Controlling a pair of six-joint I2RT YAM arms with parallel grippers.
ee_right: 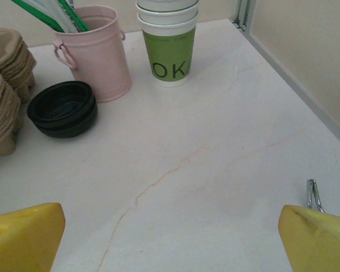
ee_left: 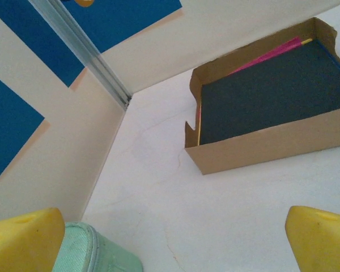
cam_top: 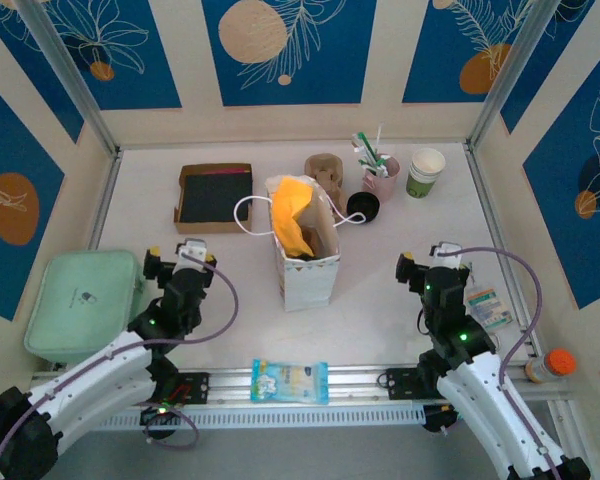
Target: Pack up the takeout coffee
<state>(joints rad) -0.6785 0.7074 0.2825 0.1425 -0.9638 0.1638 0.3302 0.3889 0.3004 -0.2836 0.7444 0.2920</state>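
The takeout coffee [cam_top: 426, 172] is a paper cup with a white top and a green lower band, upright at the back right of the table. In the right wrist view it [ee_right: 167, 42] stands straight ahead, next to a pink cup of utensils [ee_right: 96, 54]. My right gripper [cam_top: 445, 253] is open well short of it, and its yellow fingertips [ee_right: 314, 238] have only bare table between them. A white paper bag [cam_top: 305, 245] with yellow stuffing stands open in the middle. My left gripper [cam_top: 193, 250] is open and empty left of the bag, over bare table [ee_left: 175, 238].
A black round lid [ee_right: 62, 109] and pulp cup carriers [ee_right: 5, 102] lie left of the pink cup. A cardboard box [ee_left: 272, 113] sits at the back left and a mint green case [cam_top: 85, 300] at the left edge. A blue packet [cam_top: 290, 380], a sachet [cam_top: 488, 305] and an orange-capped bottle [cam_top: 550, 365] lie near the front.
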